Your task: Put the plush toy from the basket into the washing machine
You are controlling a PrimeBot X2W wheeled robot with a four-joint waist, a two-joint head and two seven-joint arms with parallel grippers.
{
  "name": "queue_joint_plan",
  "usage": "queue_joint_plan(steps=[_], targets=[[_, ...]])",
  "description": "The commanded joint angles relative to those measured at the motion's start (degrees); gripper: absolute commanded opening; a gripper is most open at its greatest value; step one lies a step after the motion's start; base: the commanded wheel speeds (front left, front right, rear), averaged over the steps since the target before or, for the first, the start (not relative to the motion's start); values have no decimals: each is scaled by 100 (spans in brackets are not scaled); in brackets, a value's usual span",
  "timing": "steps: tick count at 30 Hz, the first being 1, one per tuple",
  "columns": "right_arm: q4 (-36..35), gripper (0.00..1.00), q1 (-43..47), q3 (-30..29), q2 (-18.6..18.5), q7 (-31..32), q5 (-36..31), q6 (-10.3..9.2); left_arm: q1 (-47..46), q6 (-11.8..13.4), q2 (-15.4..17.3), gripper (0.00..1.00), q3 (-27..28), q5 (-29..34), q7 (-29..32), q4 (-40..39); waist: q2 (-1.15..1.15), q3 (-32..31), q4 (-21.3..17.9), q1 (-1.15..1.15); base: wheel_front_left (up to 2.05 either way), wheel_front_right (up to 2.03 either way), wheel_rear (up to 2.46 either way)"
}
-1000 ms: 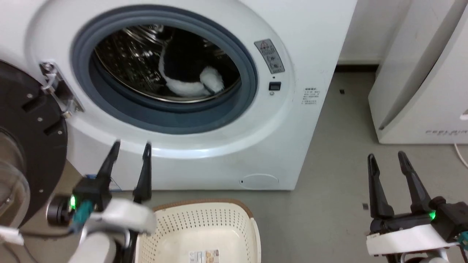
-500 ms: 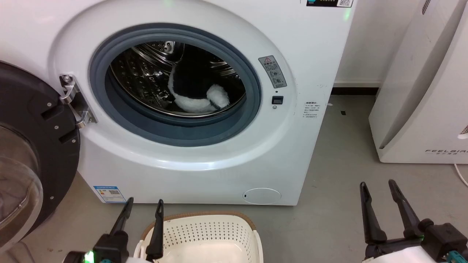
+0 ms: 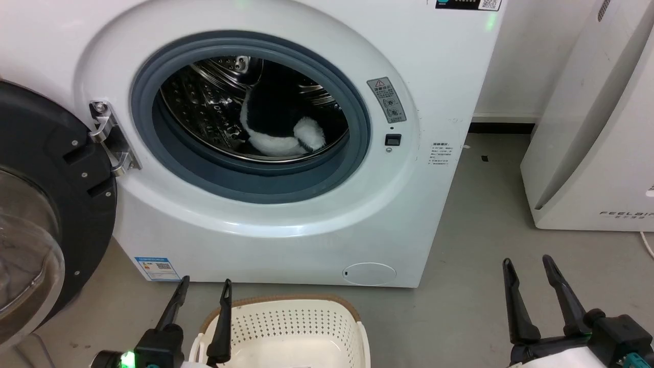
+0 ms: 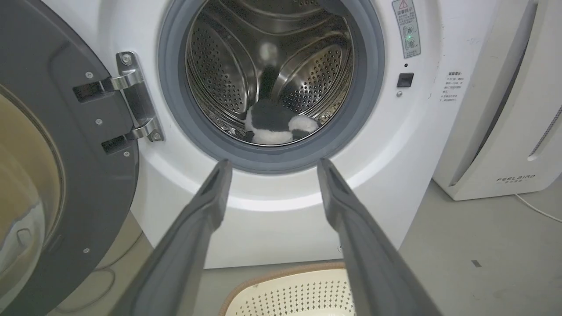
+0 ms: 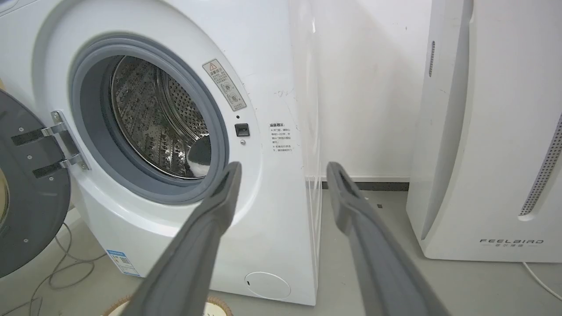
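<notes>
The black-and-white plush toy [image 3: 278, 125] lies inside the steel drum of the white washing machine [image 3: 317, 225], low at the front; the left wrist view shows the plush toy [image 4: 274, 127] too. The washer's dark-rimmed door [image 3: 46, 204] hangs open at the left. On the floor before the washer stands the cream basket [image 3: 286, 332], with nothing visible in it. My left gripper [image 3: 204, 282] is open just above the basket's left rim. Over the bare floor at the lower right, my right gripper [image 3: 526, 261] is open and holds nothing.
The white FEELBIRD appliance [image 3: 592, 128] stands to the right of the washer with a strip of grey floor [image 3: 475, 214] between them. A cable [image 5: 61, 263] lies on the floor under the open door.
The head camera rose, so the scene slid down the picture. My left gripper dropped from in front of the washer's lower front to the basket's left rim. The toy stayed in the drum.
</notes>
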Motion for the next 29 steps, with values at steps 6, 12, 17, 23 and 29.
queue_joint_plan(steps=[6, 12, 17, 23, 29], targets=[[1, 0, -14, 5, 0, 29, -18, 1, -9, -35, -27, 0, 19, 28, 35, -3, 0, 1, -3, 0, 0, 0, 0], [-3, 0, -35, 4, 0, 99, -64, 1, -27, -89, -93, 0, 100, 101, 106, -16, 0, 0, -13, 0, 0, 0, 0], [-7, 0, -49, 4, 0, 147, -95, 1, -39, -125, -137, 0, 155, 150, 152, -24, 0, -1, -20, 0, 0, 0, 0], [-13, 0, -75, 3, 0, 229, -148, 0, -61, -188, -215, 0, 251, 236, 235, -38, 0, -1, -31, 0, 0, 0, 0], [-17, 0, -92, 2, 0, 288, -186, 0, -76, -232, -270, 0, 318, 296, 293, -48, 0, -2, -40, 0, 0, 0, 0]])
